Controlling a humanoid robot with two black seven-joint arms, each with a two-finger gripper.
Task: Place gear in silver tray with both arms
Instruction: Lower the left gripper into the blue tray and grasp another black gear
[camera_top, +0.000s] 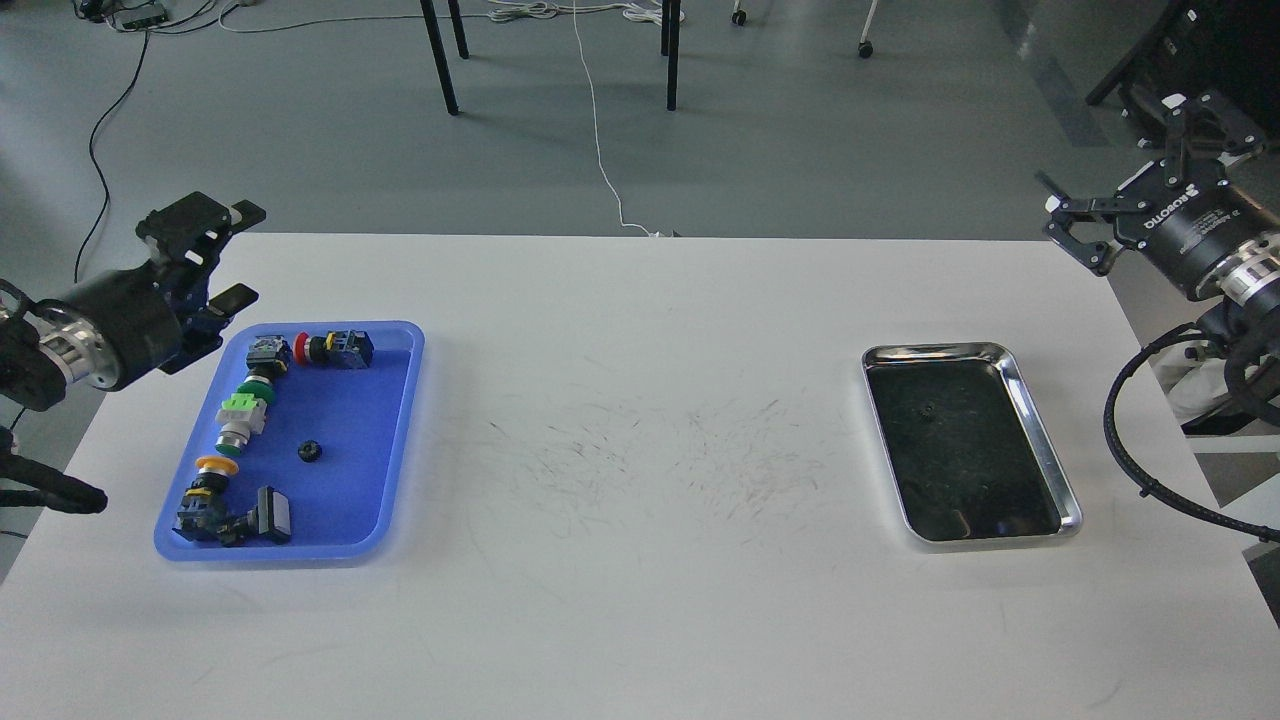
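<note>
A small black gear (310, 452) lies on the floor of the blue plastic tray (400, 440) at the table's left. The silver tray (1045, 455) sits empty at the right, its dark bottom reflecting. My left gripper (222, 252) is open and empty, hovering just beyond the blue tray's far left corner. My right gripper (1125, 165) is open and empty, held off the table's far right corner, above and behind the silver tray.
The blue tray also holds several push-button switches (245, 415) along its left side. The white table (640, 560) has scuff marks in the middle. Chair legs (440, 55) and a white cable (600, 130) are on the floor behind.
</note>
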